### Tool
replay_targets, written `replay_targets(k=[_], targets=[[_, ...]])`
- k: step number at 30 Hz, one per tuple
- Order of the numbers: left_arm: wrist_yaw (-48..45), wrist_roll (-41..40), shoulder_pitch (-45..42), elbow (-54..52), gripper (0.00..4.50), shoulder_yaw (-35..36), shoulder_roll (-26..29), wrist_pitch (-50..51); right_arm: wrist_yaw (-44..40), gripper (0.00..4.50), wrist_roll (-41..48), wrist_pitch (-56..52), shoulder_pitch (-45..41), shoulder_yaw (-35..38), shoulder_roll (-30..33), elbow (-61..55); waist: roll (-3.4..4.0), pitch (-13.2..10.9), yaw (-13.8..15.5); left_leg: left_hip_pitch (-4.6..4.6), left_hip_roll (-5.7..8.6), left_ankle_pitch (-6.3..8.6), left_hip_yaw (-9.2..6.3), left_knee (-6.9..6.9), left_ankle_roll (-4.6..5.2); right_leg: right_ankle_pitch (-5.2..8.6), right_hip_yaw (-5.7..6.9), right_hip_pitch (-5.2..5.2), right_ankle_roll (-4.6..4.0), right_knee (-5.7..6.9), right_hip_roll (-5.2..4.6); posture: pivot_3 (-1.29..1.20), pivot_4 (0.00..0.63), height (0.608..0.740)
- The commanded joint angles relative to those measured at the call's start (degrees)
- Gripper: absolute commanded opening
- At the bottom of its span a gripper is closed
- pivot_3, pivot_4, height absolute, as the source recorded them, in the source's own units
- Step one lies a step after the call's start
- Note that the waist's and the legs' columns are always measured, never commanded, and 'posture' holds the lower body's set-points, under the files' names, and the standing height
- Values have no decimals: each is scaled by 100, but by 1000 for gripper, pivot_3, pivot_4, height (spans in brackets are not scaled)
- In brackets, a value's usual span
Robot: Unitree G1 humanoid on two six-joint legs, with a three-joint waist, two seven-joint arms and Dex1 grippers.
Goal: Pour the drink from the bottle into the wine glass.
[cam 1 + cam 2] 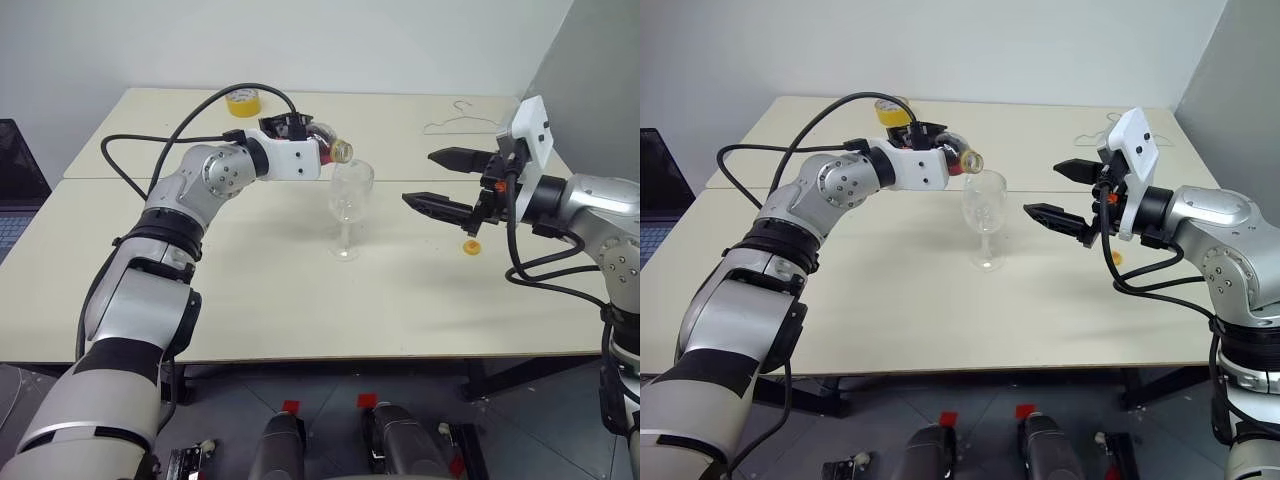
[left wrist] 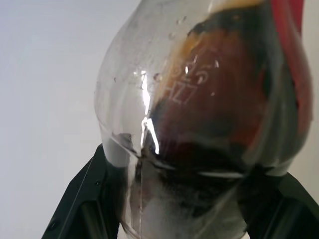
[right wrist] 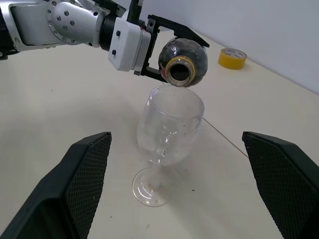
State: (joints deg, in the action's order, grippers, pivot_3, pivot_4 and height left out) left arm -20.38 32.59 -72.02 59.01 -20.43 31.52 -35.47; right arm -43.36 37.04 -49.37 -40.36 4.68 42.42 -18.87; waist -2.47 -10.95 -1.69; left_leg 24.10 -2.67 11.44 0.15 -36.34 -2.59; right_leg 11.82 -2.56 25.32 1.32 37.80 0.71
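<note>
My left gripper (image 1: 308, 138) is shut on the bottle (image 1: 327, 147), which it holds tipped on its side. The uncapped mouth (image 3: 180, 72) points just over the rim of the wine glass (image 1: 350, 205). The drink (image 2: 214, 109) lies dark brown inside the bottle's ribbed body. The glass stands upright near the middle of the table, and its bowl (image 3: 170, 124) looks clear. My right gripper (image 1: 418, 177) hovers open to the right of the glass with nothing between its fingers.
A small yellow cap (image 1: 470, 246) lies on the table (image 1: 300, 300) under the right gripper. A yellow tape roll (image 1: 243, 101) sits at the back left and a wire hanger (image 1: 460, 118) at the back right. A dark laptop (image 1: 15, 190) is off the left edge.
</note>
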Motion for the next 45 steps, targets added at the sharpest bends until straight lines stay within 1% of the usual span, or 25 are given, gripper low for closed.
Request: replay_targets(k=[1,21,45], targets=[[385,88,-332,-122,2930,25,128,-178,45,4500,20,61,-34,138,40,-161,0,0,0,0,0,0,0,0,0,0,0,0,0,0,0,0,150,740],[722,436,-457,21,2930,-116,249,-373,42,4500,-14,125,-25,84,-17,-133,0,0,-1,-1,0,0,0,-18,0,0,0,0,0,16,0,0,150,740],[816,607,-513,175,2930,-187,255,-431,76,4500,-31,171,-2,92,-57,-115,0,0,-1,3,0,0,-1,-35,0,-1,0,-1,1,22,0,0,150,740]])
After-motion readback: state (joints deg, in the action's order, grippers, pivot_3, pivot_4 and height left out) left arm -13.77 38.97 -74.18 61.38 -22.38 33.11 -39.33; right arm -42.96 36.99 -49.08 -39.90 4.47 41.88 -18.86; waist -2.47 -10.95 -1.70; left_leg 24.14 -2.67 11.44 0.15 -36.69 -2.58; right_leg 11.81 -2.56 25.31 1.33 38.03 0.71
